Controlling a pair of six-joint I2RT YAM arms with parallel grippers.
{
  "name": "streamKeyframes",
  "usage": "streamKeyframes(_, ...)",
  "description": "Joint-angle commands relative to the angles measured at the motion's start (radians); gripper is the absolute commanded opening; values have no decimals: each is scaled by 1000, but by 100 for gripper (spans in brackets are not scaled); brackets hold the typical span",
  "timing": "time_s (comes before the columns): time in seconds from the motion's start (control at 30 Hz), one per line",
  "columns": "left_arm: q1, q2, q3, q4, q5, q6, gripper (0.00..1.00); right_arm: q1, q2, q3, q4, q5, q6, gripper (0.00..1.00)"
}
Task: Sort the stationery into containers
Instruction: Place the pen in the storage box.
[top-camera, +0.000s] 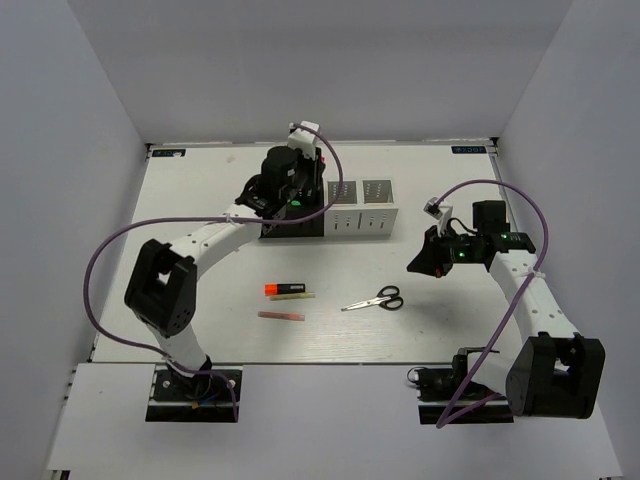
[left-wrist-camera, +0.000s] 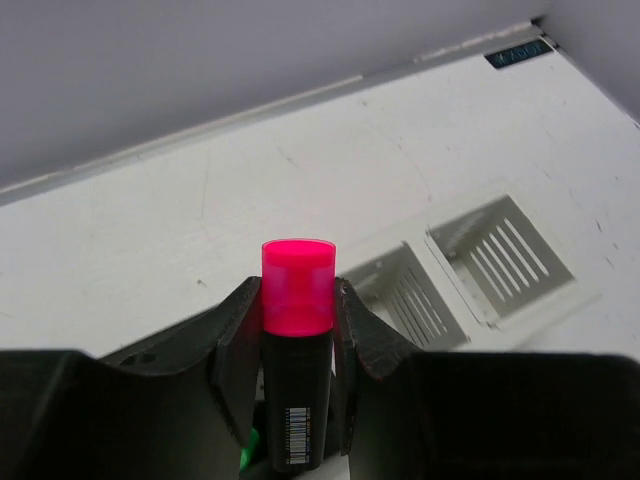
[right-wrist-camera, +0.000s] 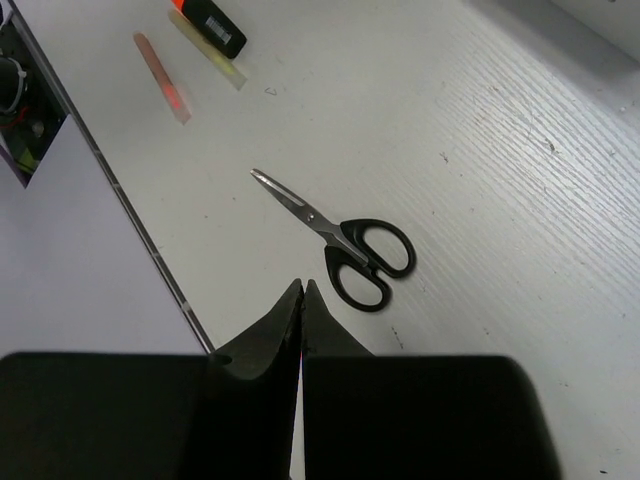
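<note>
hidden first. from the top view, my left end effector (top-camera: 292, 203) was buried under its own wrist and arm, over the black end of the containers (top-camera: 343, 218). the two black boxes were mostly covered and only the two white boxes showed in full. i could not tell whether the tips were above a black box or inside it. the left wrist view settled the grip: fingers (left-wrist-camera: 235, 340) narrow, clamped on either side of the pink-capped highlighter (left-wrist-camera: 298, 280). it had a black barrel with a barcode, its lower end just above the frame edge. the two white boxes lay beyond it to the right.

my right end effector (right-wrist-camera: 302, 292) hung over the desk (top-camera: 200, 200) with jaws pressed together and nothing between them. in the top view it was a dark lump, tips hard to make out. the scissors (right-wrist-camera: 345, 245) lay flat just ahead of it, blades closed, not touching it. farther off, the orange highlighter (right-wrist-camera: 212, 24) was clipped by the frame's top edge. a yellow stick (right-wrist-camera: 210, 50) lay just beside it, but i could not tell if they touched. a pink stick (right-wrist-camera: 160, 75) lay near.

the desk was white, with fine scratches and scuffs. plain pale grey walls (top-camera: 350, 60) stood on three sides. a dark label (left-wrist-camera: 518, 54) sat at the far edge, its print unreadable.
</note>
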Motion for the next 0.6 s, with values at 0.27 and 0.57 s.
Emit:
streamKeyframes(0.27, 22, 128, 6, 312, -90, 18, 0, 0, -6, 35, -19, -40, -28, 0)
streamKeyframes(0.57, 48, 119, -90, 371, -124, -6, 11, 0, 1, 40, -28, -45, -39, 8)
